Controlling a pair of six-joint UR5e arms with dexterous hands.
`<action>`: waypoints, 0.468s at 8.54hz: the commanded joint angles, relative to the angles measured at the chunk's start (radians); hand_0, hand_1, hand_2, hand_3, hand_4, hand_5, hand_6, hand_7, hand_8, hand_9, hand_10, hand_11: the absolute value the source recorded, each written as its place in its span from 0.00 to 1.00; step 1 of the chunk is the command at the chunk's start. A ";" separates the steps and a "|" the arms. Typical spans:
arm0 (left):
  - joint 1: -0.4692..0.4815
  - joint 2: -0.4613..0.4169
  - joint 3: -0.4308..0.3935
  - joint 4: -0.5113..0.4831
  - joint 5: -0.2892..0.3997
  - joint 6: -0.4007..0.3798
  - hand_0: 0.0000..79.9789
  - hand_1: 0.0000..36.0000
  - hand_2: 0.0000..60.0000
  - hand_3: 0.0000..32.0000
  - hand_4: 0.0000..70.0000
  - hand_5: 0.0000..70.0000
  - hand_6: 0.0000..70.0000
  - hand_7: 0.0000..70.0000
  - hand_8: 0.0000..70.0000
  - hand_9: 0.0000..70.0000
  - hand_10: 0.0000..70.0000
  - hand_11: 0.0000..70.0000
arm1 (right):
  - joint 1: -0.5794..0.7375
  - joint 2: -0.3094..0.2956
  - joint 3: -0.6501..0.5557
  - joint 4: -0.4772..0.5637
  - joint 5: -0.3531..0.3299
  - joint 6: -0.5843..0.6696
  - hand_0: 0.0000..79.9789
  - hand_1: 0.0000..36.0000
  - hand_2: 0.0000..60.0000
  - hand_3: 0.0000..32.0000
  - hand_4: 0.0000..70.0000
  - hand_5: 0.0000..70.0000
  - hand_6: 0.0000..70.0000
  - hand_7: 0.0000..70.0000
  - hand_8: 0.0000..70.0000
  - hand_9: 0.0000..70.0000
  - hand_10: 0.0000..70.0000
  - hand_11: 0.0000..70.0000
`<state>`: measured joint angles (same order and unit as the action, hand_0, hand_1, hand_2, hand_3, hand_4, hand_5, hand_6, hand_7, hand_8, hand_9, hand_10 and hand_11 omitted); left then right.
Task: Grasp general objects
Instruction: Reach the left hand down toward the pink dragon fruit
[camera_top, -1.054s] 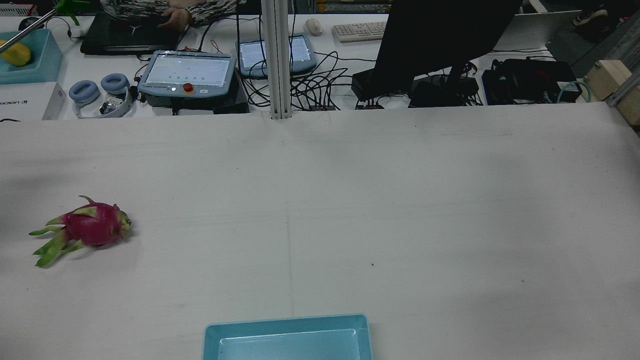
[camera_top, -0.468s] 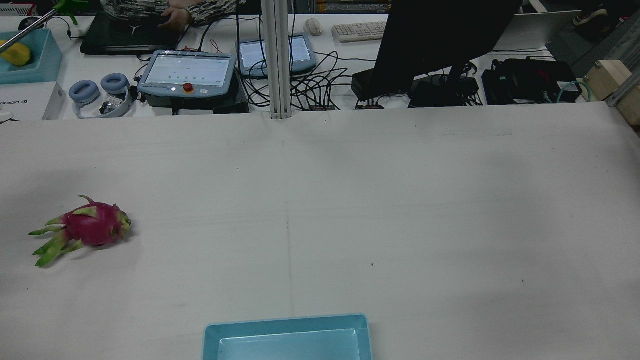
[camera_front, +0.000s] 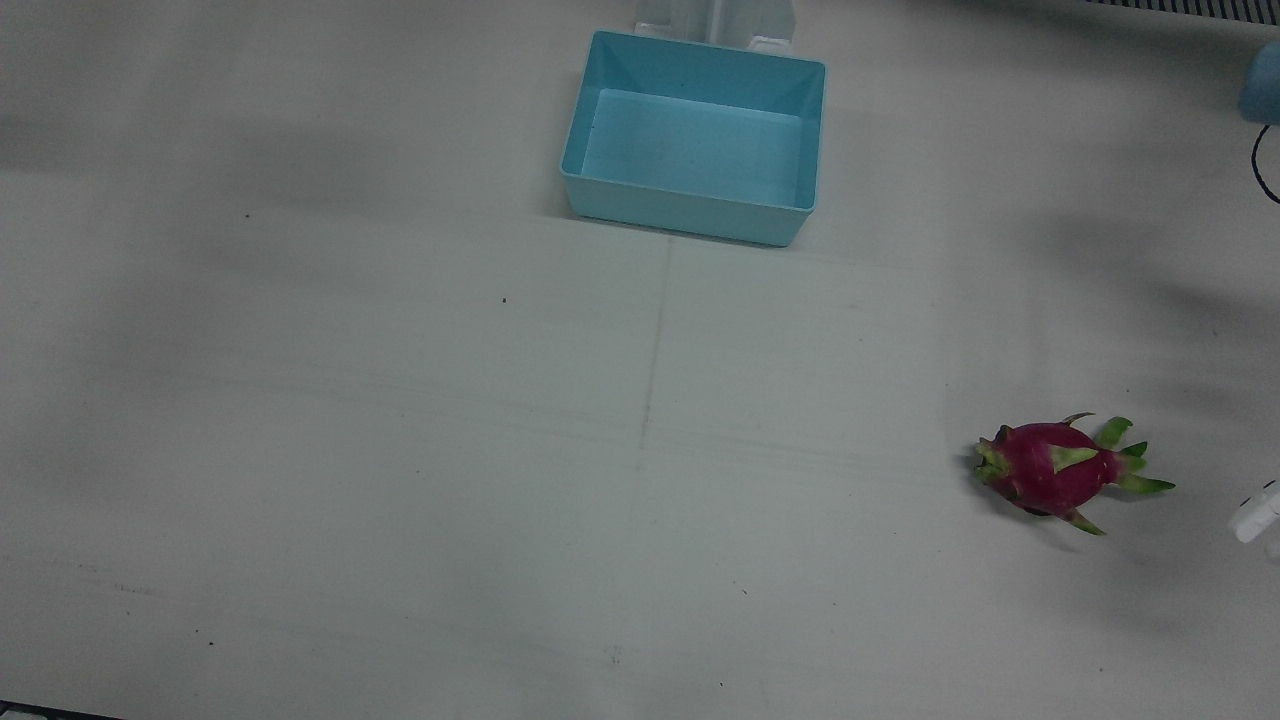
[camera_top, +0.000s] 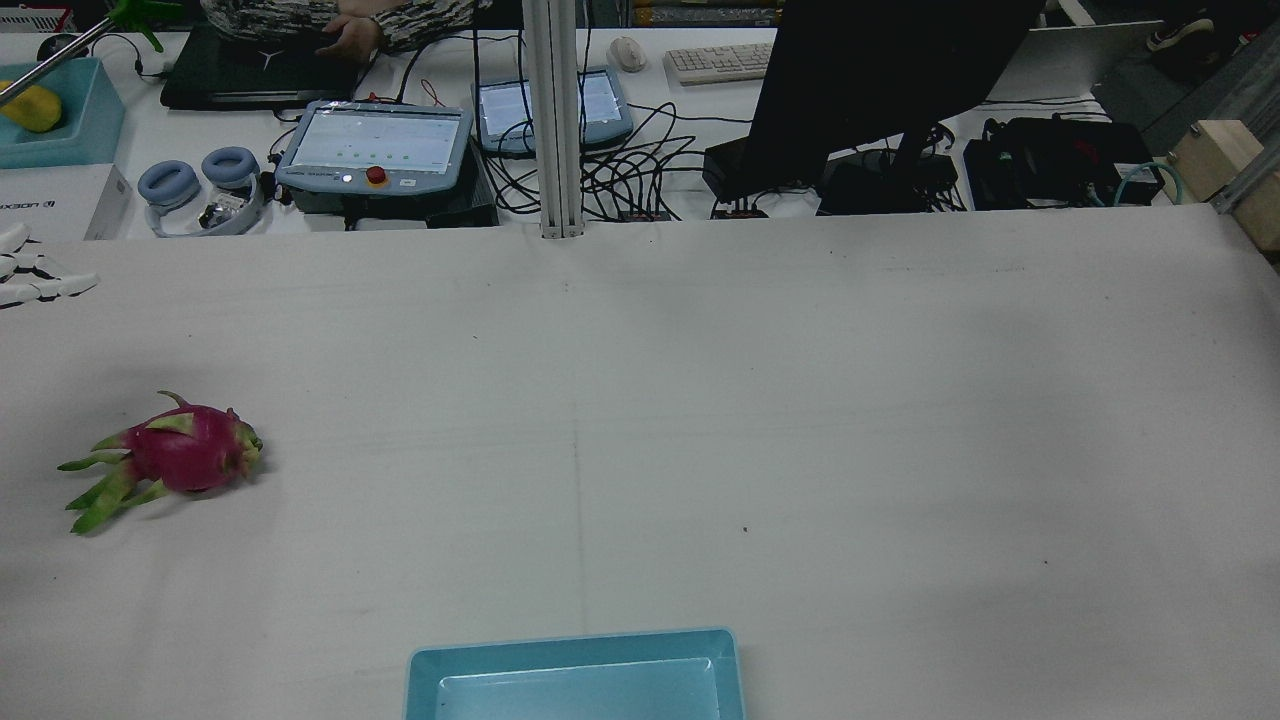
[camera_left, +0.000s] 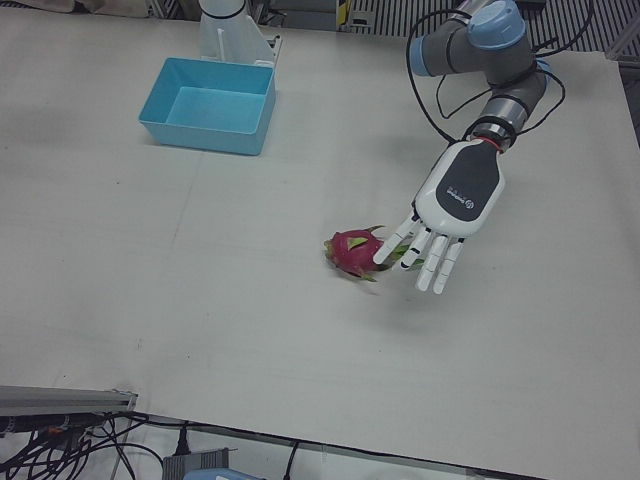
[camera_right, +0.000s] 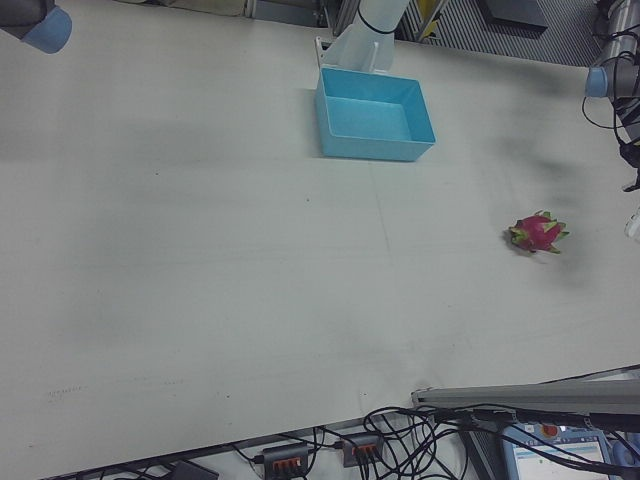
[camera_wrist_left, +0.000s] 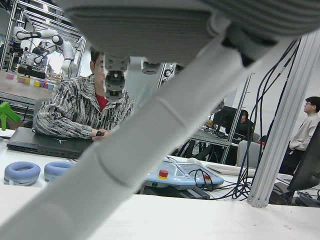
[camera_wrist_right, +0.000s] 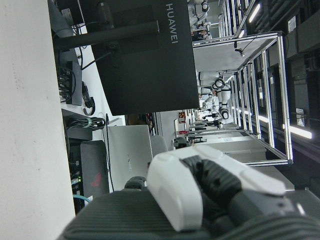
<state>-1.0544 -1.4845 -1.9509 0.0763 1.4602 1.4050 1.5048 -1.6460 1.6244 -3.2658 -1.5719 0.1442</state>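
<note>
A pink dragon fruit (camera_top: 185, 455) with green scales lies on the white table near the robot's left side, also seen in the front view (camera_front: 1050, 470) and the right-front view (camera_right: 538, 233). In the left-front view my left hand (camera_left: 455, 200) hangs over the table with fingers spread and empty, its fingertips (camera_left: 425, 275) just beside the dragon fruit (camera_left: 350, 250). Only its white fingertips (camera_top: 45, 283) show at the rear view's left edge. The right hand (camera_wrist_right: 200, 195) shows only in its own view, too close to read its fingers.
A light blue bin (camera_front: 590, 130) stands with nothing in it at the robot's side of the table, mid-width (camera_left: 160, 105). Past the far edge sit teach pendants (camera_top: 375, 145), cables, a monitor (camera_top: 870, 80) and headphones (camera_top: 200, 180). A person sits at a laptop (camera_top: 250, 65).
The left hand's fingertips have come into the rear view from its left edge. The dragon fruit and the bin have not moved.
</note>
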 joint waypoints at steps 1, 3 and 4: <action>0.138 -0.025 0.013 0.036 -0.145 0.026 1.00 1.00 1.00 0.04 0.20 0.64 0.00 0.55 0.00 0.09 0.00 0.00 | 0.000 -0.001 0.000 0.000 0.001 0.000 0.00 0.00 0.00 0.00 0.00 0.00 0.00 0.00 0.00 0.00 0.00 0.00; 0.194 -0.033 0.014 0.039 -0.265 0.023 1.00 1.00 1.00 0.07 0.19 0.56 0.00 0.56 0.00 0.09 0.00 0.00 | 0.000 0.000 -0.001 0.000 0.000 0.000 0.00 0.00 0.00 0.00 0.00 0.00 0.00 0.00 0.00 0.00 0.00 0.00; 0.209 -0.039 0.038 0.042 -0.297 0.026 1.00 1.00 1.00 0.06 0.21 0.54 0.00 0.55 0.00 0.09 0.00 0.00 | 0.000 0.000 0.000 0.000 0.000 0.000 0.00 0.00 0.00 0.00 0.00 0.00 0.00 0.00 0.00 0.00 0.00 0.00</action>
<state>-0.8966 -1.5113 -1.9389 0.1105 1.2645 1.4283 1.5049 -1.6463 1.6239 -3.2658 -1.5720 0.1442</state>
